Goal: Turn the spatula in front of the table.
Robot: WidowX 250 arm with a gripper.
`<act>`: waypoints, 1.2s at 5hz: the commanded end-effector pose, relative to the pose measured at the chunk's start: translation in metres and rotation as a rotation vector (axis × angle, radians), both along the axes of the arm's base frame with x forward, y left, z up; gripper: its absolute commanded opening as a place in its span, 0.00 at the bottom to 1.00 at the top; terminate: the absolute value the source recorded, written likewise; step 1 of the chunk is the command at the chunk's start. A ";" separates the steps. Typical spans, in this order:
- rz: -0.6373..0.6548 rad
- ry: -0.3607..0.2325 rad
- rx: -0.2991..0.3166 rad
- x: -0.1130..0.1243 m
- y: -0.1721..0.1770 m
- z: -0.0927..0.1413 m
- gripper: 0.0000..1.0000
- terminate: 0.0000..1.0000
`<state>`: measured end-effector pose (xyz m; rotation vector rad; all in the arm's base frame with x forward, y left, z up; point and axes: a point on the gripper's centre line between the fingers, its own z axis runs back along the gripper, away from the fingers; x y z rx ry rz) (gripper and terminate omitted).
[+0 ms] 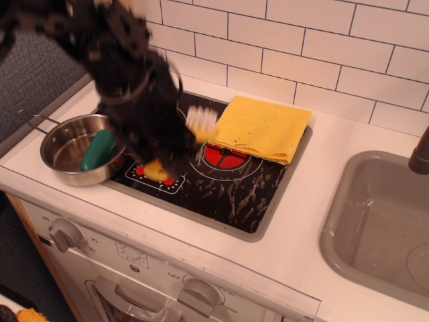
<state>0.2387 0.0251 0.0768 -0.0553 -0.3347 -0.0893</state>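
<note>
Yellow plastic spatula [179,146], bristly white head, in black tool [171,151]

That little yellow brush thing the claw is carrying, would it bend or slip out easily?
The small yellow plastic spatula with white bristles looks stiff: handle end and bristle head stick out either side of the black claw without sagging. It is probably light, being thin plastic. Smooth plastic could slip or twist, though the picture is too blurred to judge the grip.
</note>
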 end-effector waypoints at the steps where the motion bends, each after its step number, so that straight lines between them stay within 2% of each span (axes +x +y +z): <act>1: -0.002 0.057 0.026 -0.001 -0.004 -0.024 0.00 0.00; 2: -0.027 0.119 0.069 -0.005 -0.008 -0.049 1.00 0.00; 3: -0.025 0.158 0.080 -0.008 -0.009 -0.059 1.00 0.00; 4: -0.009 0.153 0.061 -0.009 -0.006 -0.045 1.00 0.00; 5: 0.018 0.144 0.038 -0.009 -0.002 -0.019 1.00 0.00; 6: 0.050 0.182 0.013 -0.010 0.001 -0.005 1.00 0.00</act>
